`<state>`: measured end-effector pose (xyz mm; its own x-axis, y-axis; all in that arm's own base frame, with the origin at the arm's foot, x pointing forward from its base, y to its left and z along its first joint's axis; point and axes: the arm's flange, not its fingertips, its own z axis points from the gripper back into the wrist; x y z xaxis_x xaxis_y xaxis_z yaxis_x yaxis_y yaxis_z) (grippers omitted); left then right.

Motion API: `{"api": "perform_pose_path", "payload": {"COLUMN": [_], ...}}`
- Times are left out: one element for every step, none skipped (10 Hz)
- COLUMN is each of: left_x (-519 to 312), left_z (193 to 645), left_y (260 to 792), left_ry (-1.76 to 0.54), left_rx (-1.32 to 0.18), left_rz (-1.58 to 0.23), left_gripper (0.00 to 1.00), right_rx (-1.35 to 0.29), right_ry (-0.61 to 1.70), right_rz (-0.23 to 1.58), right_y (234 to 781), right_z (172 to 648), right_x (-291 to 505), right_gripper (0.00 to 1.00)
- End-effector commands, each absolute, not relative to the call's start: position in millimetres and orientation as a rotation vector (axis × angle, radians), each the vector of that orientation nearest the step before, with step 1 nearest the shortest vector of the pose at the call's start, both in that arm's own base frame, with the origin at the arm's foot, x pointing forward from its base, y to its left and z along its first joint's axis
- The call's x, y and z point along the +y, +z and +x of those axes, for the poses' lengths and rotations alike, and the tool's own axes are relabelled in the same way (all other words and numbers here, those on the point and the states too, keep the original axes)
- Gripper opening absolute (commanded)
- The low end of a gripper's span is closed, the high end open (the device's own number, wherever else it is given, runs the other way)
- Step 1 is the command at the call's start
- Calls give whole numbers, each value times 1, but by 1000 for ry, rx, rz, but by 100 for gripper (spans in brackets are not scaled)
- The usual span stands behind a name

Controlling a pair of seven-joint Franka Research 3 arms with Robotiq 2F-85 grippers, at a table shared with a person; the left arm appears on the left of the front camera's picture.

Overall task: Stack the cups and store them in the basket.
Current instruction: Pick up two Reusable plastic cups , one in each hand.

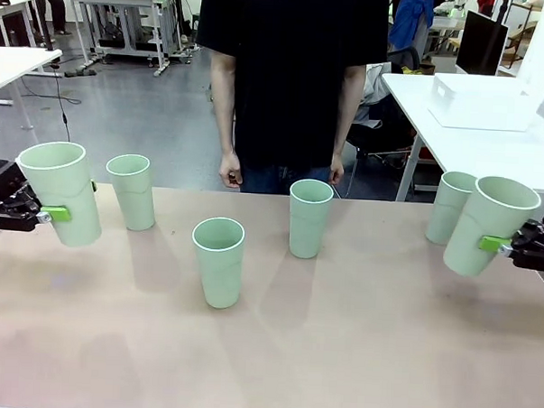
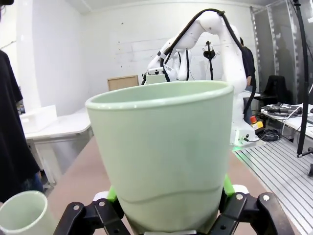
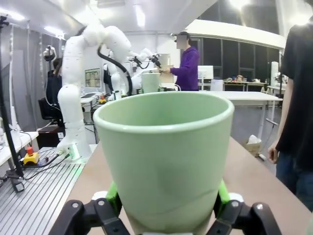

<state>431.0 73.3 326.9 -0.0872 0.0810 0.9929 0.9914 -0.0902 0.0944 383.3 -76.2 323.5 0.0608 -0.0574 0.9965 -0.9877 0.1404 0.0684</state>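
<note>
left pincer [image 1: 59, 213] gripping mint tumbler [image 1: 65, 181] 9 o'clock, right pincer [image 1: 494, 243] gripping second tumbler [image 1: 490, 218] 3 o'clock, four more tumblers [image 1: 133, 191] [image 1: 219, 261] [image 1: 309, 217] [image 1: 451, 206] upright on counter [image 1: 357, 334]

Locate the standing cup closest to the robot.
Front view: the nearest cup stands upright just left of table centre, with the centre cup behind it to the right.

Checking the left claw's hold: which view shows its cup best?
The left wrist view: the tall pale mint-green plastic cup sits close up between the left claw's green pads. The front view shows it whole but small, tilted, at the table's left edge. The right wrist view likely shows it far off, tiny.
</note>
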Motion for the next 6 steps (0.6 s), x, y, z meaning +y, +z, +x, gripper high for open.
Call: {"api": "perform_pose_path", "payload": {"left_x": [60, 52, 44, 34, 30, 30], "left_z": [405, 398, 392, 392, 393, 401], "left_y": [339, 349, 358, 368, 376, 383], "left_ry": [-1300, -1282, -1272, -1274, -1285, -1279], "left_rx": [-1355, -1381, -1363, -1371, -1383, -1382], "left_rz": [-1223, -1203, -1200, -1178, -1179, -1172], "left_gripper": [85, 85, 85, 85, 85, 85], "right_rx": [-1276, -1286, -1268, -1259, -1236, -1230], "right_ry": [996, 981, 983, 982, 985, 980], "right_rz": [1094, 1069, 1049, 1022, 1009, 993], "right_y": [352, 362, 370, 377, 382, 385], "right_z": [372, 369, 368, 368, 370, 375], "right_x": [-43, -32, -20, -7, -1, 4], "right_gripper": [86, 86, 86, 86, 86, 86]}}
